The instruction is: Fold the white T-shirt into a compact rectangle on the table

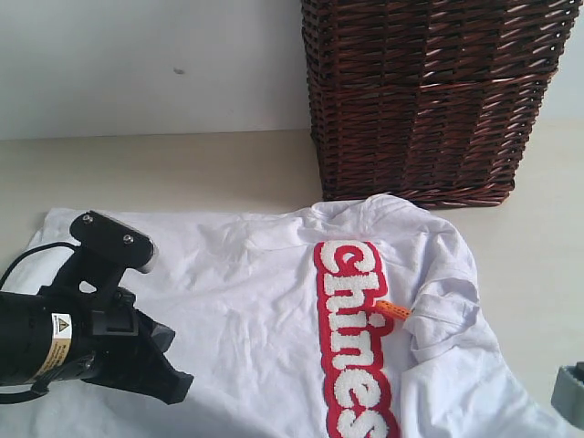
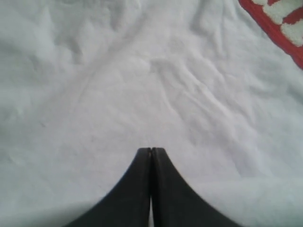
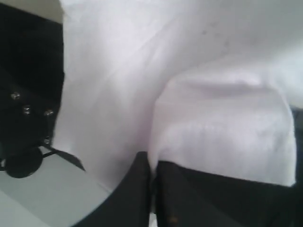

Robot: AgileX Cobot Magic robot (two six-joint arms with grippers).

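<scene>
Honestly, with the white T-shirt (image 1: 246,301) spread rumpled on the surface (image 1: 182,169) beside the basket (image 1: 420,100), our left fingers (image 2: 139,189) pressed together on nothing and our right fingers (image 3: 137,194) together against a fold, we risk dragging the cloth askew.

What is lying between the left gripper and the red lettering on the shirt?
Only bare, wrinkled fabric of the white T-shirt lies between the left gripper and the red lettering. The exterior view shows this stretch.
</scene>
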